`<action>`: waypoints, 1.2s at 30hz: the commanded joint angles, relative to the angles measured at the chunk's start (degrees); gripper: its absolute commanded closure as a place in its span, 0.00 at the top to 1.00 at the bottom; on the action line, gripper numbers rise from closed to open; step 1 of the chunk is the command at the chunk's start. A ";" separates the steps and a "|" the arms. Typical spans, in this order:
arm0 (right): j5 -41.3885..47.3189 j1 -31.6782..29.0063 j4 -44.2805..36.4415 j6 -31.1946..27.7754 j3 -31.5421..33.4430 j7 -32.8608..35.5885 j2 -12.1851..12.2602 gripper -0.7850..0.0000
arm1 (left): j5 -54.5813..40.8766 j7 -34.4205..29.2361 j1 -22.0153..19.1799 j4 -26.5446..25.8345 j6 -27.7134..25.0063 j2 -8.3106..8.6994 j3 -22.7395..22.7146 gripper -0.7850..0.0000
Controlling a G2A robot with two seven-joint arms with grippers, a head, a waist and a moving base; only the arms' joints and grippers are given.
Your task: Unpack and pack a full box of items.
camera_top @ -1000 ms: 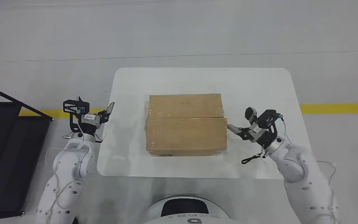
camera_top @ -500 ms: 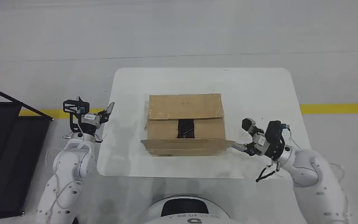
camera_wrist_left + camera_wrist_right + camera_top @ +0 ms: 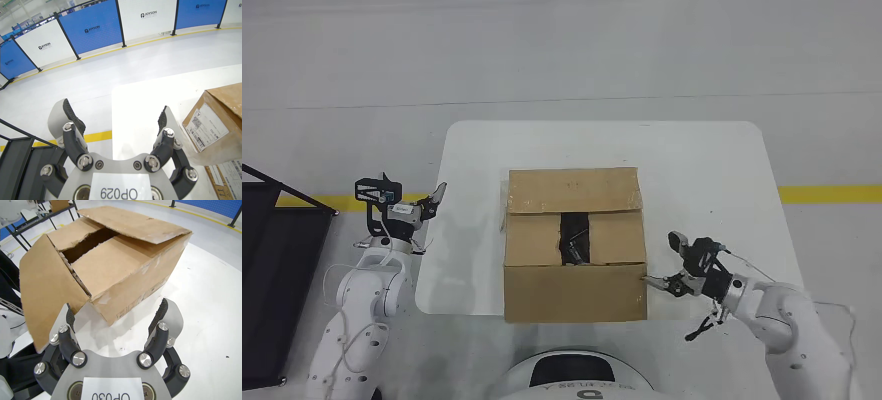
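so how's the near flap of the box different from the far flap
The near flap is swung outward off the box, while the far flap lies over the top, slightly raised. The near flap uncovers the inner flaps and a dark gap; the far flap covers its side. The open right gripper sits beside the near flap's corner, away from the far flap. Both are long brown cardboard flaps.

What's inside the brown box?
Through the gap between the box's two inner flaps, something dark shows, too shadowed to identify. The inner flaps and the far outer flap cover the rest of the inside.
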 commanded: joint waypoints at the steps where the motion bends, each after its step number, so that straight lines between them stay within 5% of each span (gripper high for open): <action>1: -1.84 0.24 -0.18 1.52 -0.89 0.71 0.00 1.00 | 0.00 0.00 0.00 0.00 0.00 0.00 0.00 1.00; 8: -5.40 -0.04 -1.62 4.48 -2.29 0.65 0.11 1.00 | 0.00 0.00 0.00 0.00 0.00 0.00 0.00 1.00; 16: 0.65 -4.26 -2.79 -3.55 4.18 -8.34 0.88 1.00 | 0.00 0.00 0.00 0.00 0.00 0.00 0.00 1.00; 27: 2.92 -4.86 -2.26 -4.17 5.20 -9.49 0.99 1.00 | 0.00 0.00 0.00 0.00 0.00 0.00 0.00 1.00; 32: 8.88 -0.23 0.36 0.04 2.94 -8.29 0.83 1.00 | 0.00 0.00 0.00 0.00 0.00 0.00 0.00 1.00; 34: 5.58 2.47 -0.29 9.69 1.08 -5.48 0.47 1.00 | 0.00 0.00 0.00 0.00 0.00 0.00 0.00 1.00; 36: 3.25 4.83 -1.05 11.92 -3.30 -2.90 0.20 1.00 | 0.00 0.00 0.00 0.00 0.00 0.00 0.00 1.00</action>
